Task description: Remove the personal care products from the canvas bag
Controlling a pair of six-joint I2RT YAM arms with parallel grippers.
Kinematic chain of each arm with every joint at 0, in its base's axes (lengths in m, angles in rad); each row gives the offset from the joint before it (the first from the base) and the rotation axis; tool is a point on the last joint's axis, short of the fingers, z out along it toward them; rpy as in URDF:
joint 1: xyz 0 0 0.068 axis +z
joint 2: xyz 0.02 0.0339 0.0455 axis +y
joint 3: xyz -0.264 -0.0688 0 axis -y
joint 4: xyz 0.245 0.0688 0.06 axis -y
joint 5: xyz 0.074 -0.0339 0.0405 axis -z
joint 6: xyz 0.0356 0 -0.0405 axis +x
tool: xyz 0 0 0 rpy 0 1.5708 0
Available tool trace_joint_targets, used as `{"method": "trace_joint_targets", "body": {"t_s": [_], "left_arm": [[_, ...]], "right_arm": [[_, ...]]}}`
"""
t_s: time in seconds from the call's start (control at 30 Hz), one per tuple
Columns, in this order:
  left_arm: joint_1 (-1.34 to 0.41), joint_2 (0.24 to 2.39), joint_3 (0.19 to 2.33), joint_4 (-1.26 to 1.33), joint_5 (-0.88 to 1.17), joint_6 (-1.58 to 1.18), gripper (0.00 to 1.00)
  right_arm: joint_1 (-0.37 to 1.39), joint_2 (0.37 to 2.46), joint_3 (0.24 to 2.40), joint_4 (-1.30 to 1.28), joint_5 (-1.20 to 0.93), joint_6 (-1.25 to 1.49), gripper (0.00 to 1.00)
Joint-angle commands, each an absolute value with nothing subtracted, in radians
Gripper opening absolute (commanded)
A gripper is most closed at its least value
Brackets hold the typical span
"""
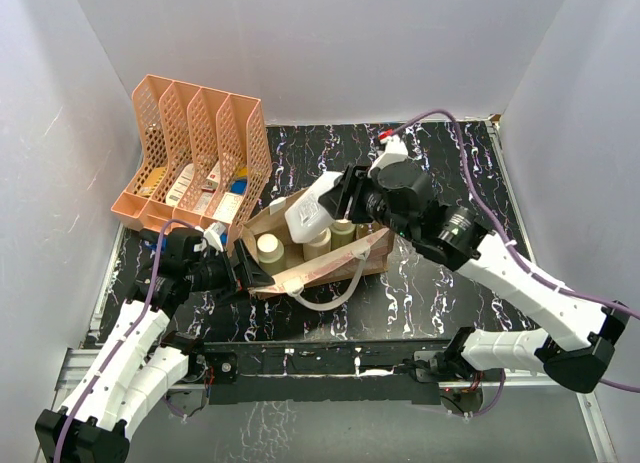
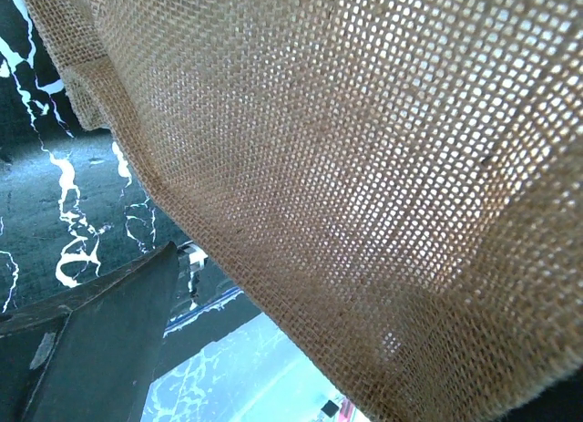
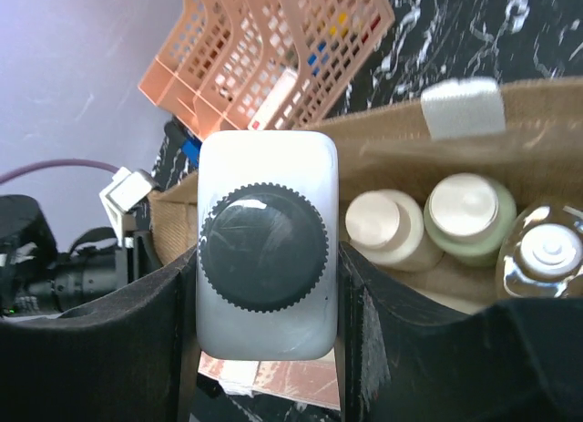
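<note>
Several bottles [image 1: 270, 249] in bag [image 1: 300, 275], rack [image 1: 190, 133] behind

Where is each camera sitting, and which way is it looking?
Top camera: high behind the arms, looking down at the table, canvas bag and orange rack; both arms show.
Left wrist camera: rides the left gripper, close against the bag's weave; one dark finger shows.
Right wrist camera: rides the right gripper, looking down into the bag; its fingers grip the white bottle.
Top and right wrist views share the bag, rack and white bottle.
</note>
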State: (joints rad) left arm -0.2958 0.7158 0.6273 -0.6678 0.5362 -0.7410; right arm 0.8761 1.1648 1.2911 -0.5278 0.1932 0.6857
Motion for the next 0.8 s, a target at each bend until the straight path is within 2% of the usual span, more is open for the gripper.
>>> {"method": "trace_joint_targets", "body": {"t_s": [0.0, 0.3, 0.4, 0.5, 0.57, 0.77], "left_arm": [[-0.29, 0.722, 0.655, -0.723, 0.499, -0.733, 0.95], [-0.29, 0.73, 0.672, -0.732, 0.491, -0.727, 0.95], [-0.289, 0.732, 0.675, -0.731, 0.492, -0.727, 0.95], [-0.29, 0.736, 0.677, -0.732, 0.492, -0.728, 0.95], [-0.29, 0.738, 0.679, -0.729, 0.492, -0.729, 0.95], [-0.29, 0.746, 0.692, -0.738, 0.497, -0.729, 0.95]], "right_arm": [[0.877, 1.096, 1.503, -0.379, 0.294, 0.587, 0.08], [0.876, 1.092, 1.703, -0.532, 0.841, 0.234, 0.08], [0.877, 1.085, 1.68, -0.484, 1.055, 0.067, 0.08], [0.876, 1.051, 1.534, -0.279, 1.221, -0.15, 0.08], [0.866, 1.018, 1.429, -0.163, 1.253, -0.239, 0.08], [0.763, 0.927, 1.191, -0.127, 1.181, -0.116, 0.08]]}}
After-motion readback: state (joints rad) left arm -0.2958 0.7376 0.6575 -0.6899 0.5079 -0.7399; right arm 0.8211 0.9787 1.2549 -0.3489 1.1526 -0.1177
